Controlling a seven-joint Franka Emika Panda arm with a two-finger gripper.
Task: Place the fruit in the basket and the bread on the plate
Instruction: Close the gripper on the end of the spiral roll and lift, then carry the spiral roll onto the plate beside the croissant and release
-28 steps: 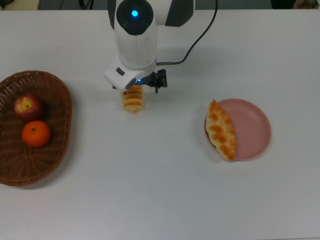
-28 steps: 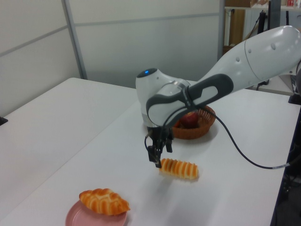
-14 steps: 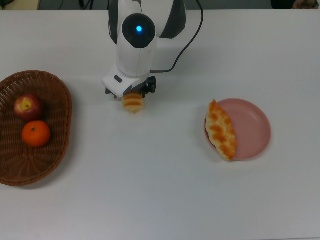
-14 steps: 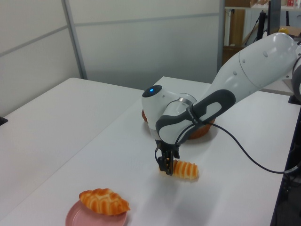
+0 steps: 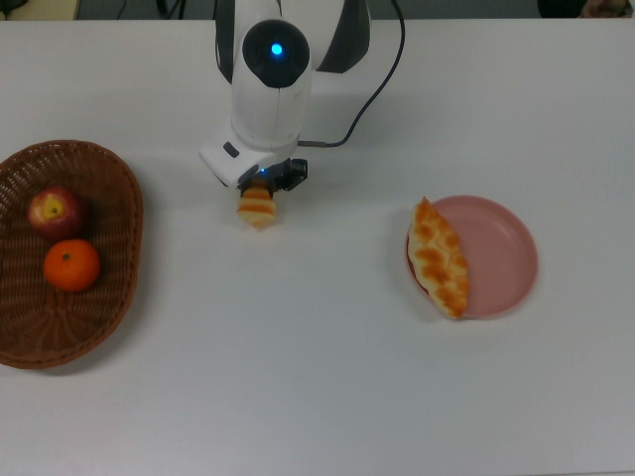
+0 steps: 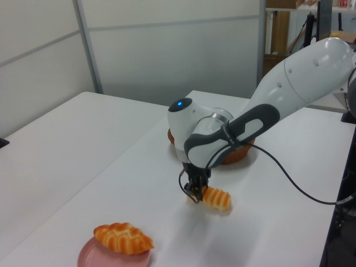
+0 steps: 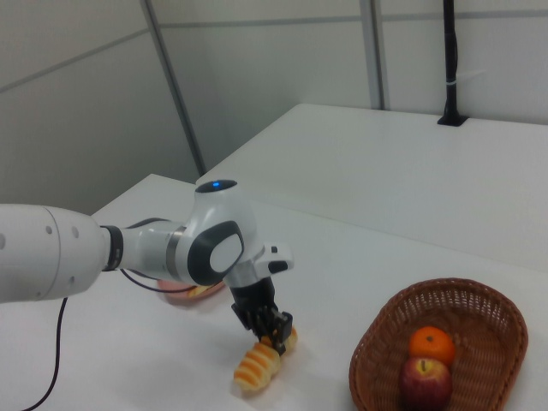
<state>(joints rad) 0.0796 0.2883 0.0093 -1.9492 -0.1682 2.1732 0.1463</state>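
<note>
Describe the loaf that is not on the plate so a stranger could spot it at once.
Start at the white robot arm on the white table. At its gripper is the ribbed loaf, between the wicker basket and pink plate. It is ridged, unlike the plaited loaf.

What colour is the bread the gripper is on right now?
Golden-orange with paler ribbed stripes, on the ribbed loaf; clearest in the left view.

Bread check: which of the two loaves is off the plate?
The ribbed loaf, on the table at the gripper; the plaited loaf lies on the pink plate.
</note>
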